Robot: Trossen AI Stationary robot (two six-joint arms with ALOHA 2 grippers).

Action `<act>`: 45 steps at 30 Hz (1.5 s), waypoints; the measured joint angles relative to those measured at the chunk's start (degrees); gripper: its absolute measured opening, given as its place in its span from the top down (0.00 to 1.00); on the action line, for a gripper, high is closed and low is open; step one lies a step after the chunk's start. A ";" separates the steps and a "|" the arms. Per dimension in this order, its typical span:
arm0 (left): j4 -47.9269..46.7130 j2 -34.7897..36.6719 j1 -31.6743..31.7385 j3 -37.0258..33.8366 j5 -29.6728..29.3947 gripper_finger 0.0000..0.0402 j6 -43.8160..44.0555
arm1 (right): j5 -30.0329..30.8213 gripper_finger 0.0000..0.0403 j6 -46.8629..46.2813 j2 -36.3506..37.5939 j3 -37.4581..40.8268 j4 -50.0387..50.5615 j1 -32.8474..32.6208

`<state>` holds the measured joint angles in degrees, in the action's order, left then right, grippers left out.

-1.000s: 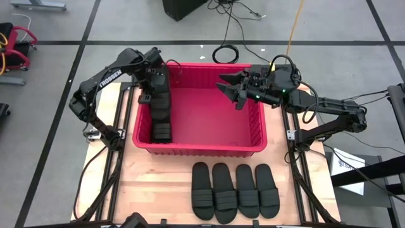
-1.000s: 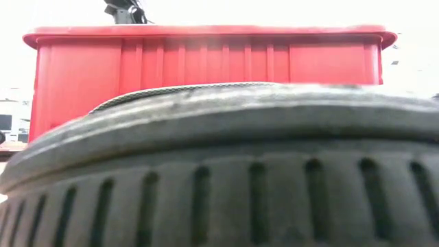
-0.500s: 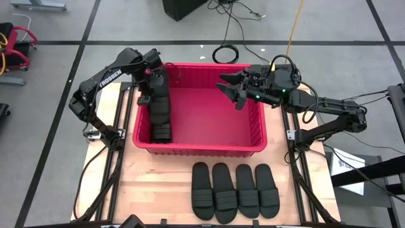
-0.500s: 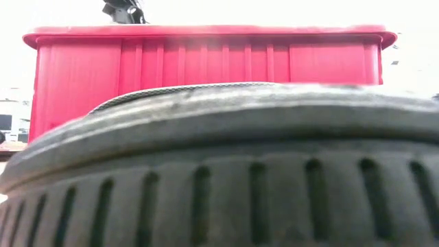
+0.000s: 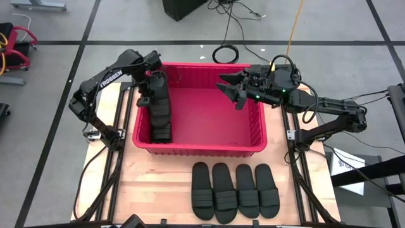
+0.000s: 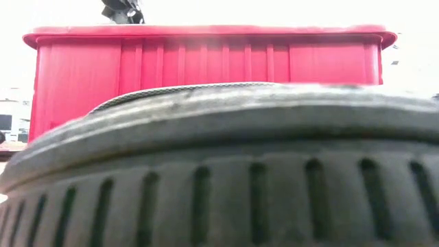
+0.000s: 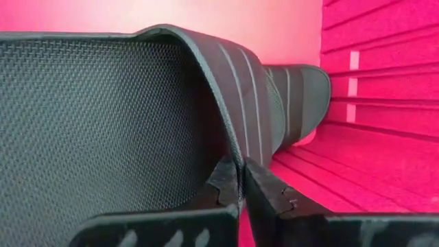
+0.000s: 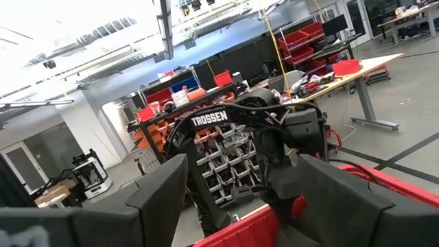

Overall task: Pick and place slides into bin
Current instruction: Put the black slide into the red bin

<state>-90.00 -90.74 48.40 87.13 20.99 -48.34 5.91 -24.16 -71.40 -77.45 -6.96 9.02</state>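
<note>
The red bin (image 5: pixel 253 136) stands at the table's far middle. My left gripper (image 5: pixel 154 85) is down inside its left side, shut on a black slide (image 5: pixel 161 114) that lies along the left wall. In the left wrist view this slide (image 7: pixel 103 123) fills the picture. My right gripper (image 5: pixel 233 95) is open and empty, above the bin's far right part. Several more slides (image 5: pixel 234 190) lie side by side on their soles in front of the bin. The nearest of them (image 6: pixel 219 178) fills the low view. My left gripper pinches the edge of the slide's strap between its two fingers, near the slide's middle. The fingers come from above, slanting toward the near edge. The slide is sole down, its near end (image 5: pixel 163 134) down by the bin's near left corner.
The bin's near wall (image 6: pixel 206 55) and rim rise behind the slides in the low view. The bin's middle floor (image 5: pixel 209 117) is bare red. Cables (image 5: pixel 228 50) lie on the floor beyond the table. The right wrist view shows my left arm (image 8: pixel 226 137) across the bin.
My left gripper has shifted a little toward the table's near edge, still shut on the slide. The slide's far end has gone with it, and so has its near end.
</note>
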 joint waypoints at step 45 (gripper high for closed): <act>9.23 0.02 1.05 -6.62 -10.81 0.59 4.38 | 0.00 0.34 0.85 0.02 0.00 1.66 -0.11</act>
<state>-80.77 -90.72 49.45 80.51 10.18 -43.97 5.91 -23.31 -71.37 -77.45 -5.30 8.91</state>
